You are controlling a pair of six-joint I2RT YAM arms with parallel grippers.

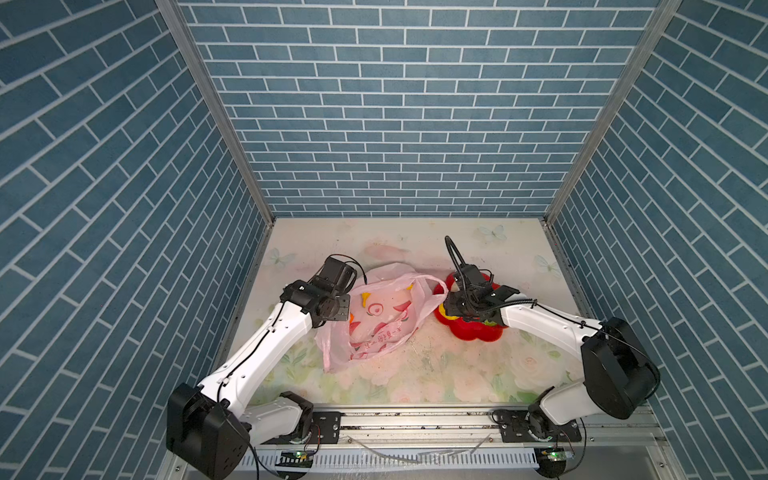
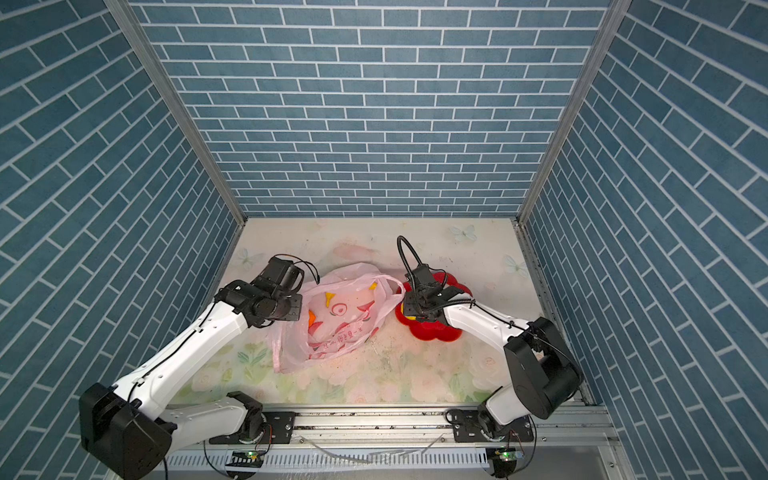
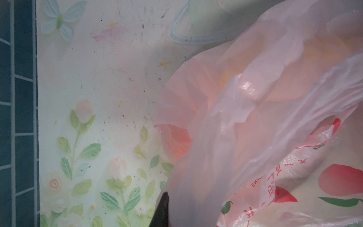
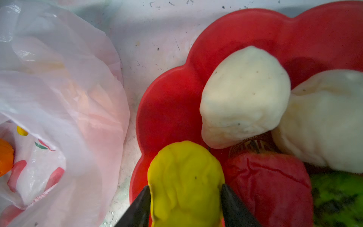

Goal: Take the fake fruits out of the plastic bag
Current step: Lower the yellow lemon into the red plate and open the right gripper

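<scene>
The pink plastic bag (image 1: 382,328) (image 2: 332,332) lies crumpled left of centre. An orange fruit (image 4: 5,157) shows at its mouth (image 1: 351,319). My left gripper (image 3: 176,212) is part open at the bag's film; only one black finger (image 3: 163,210) shows, since the plastic (image 3: 255,118) covers the other. My right gripper (image 4: 185,196) is opening around a yellow fruit (image 4: 184,176) in the red dish (image 4: 170,102), both fingers at its sides. Two cream fruits (image 4: 245,94) (image 4: 324,118), a red one (image 4: 271,186) and a green one (image 4: 337,196) lie in the dish.
The red flower-shaped dish (image 1: 473,332) (image 2: 432,332) stands right of the bag, nearly touching it. Blue brick walls (image 1: 395,124) close the floral table (image 1: 415,374) on three sides. A metal rail (image 1: 415,419) with both arm bases runs along the front edge.
</scene>
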